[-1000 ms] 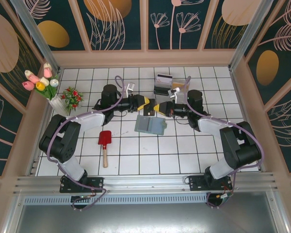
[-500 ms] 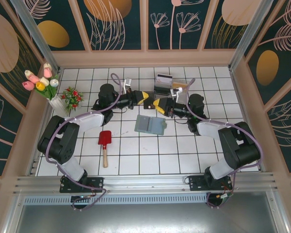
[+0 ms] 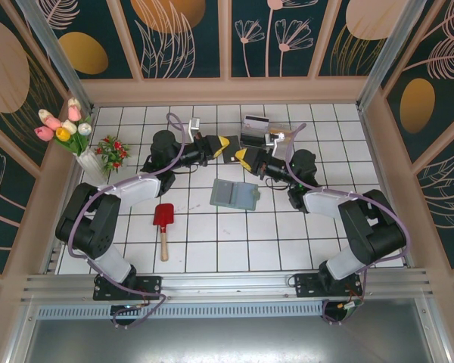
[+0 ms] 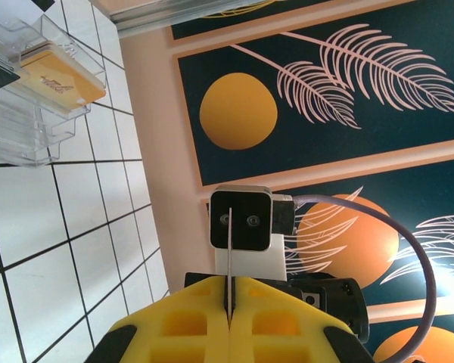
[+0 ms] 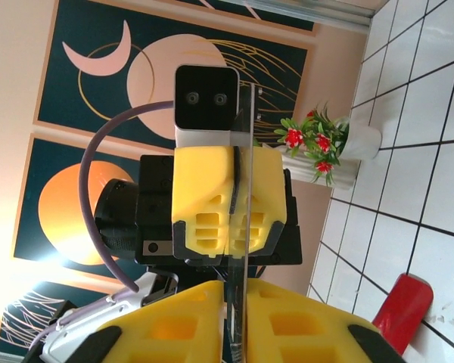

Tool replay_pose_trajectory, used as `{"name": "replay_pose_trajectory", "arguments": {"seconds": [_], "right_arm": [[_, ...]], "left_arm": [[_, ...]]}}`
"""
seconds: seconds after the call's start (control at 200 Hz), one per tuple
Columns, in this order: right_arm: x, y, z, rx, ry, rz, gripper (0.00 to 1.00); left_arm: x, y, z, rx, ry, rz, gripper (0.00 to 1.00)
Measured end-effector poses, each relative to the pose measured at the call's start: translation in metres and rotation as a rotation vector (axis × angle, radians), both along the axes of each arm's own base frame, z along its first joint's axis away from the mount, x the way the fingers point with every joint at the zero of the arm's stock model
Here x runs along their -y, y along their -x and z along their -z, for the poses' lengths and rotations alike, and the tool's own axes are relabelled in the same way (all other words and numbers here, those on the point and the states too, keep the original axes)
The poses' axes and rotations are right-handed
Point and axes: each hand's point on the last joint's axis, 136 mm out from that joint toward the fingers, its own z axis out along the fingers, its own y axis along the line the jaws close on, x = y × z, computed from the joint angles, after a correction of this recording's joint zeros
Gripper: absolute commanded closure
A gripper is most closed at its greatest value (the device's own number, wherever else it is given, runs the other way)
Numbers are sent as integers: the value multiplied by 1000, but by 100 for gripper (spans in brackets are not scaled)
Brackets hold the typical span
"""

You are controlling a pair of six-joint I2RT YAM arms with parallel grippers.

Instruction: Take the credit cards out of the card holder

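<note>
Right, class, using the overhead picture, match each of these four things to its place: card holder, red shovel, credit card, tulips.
Things:
1. card holder
2. red shovel
3. credit card
4. tulips

Places:
A. at the far left edge
B. pinched between left gripper and right gripper
C. lying flat, centre of the scene
D. just left of the card holder

Pairs: 1-C, 2-D, 3-B, 4-A

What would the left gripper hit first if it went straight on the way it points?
Most likely the right gripper. It faces the left gripper almost tip to tip, and both pinch the same dark credit card between them. Moving on would push that card into the right gripper.
</note>
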Motion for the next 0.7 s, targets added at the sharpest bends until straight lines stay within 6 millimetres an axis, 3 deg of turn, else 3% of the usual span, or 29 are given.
{"name": "replay_pose_trajectory", "arguments": {"seconds": [0.085,0.12,0.33,0.43,0.58,0.701], "right_arm": [[0,-1,0,-8,-5,6,97],[1,-1,0,-12,-6,9,100],[6,-6,8,28,66,54,100],[15,-14,11,83,157,101,100],[36,-44,11,208,352,192,100],[52,-66,13,311,528,239,100]], "left_arm": [[0,0,-2,3,7,-3,100],[0,0,-2,5,8,-4,95],[-5,-5,10,-34,-33,-36,40],[-19,-12,27,-69,-105,-87,24],[-49,-23,61,-119,-274,-191,8],[-74,-26,80,-152,-387,-266,1]]}}
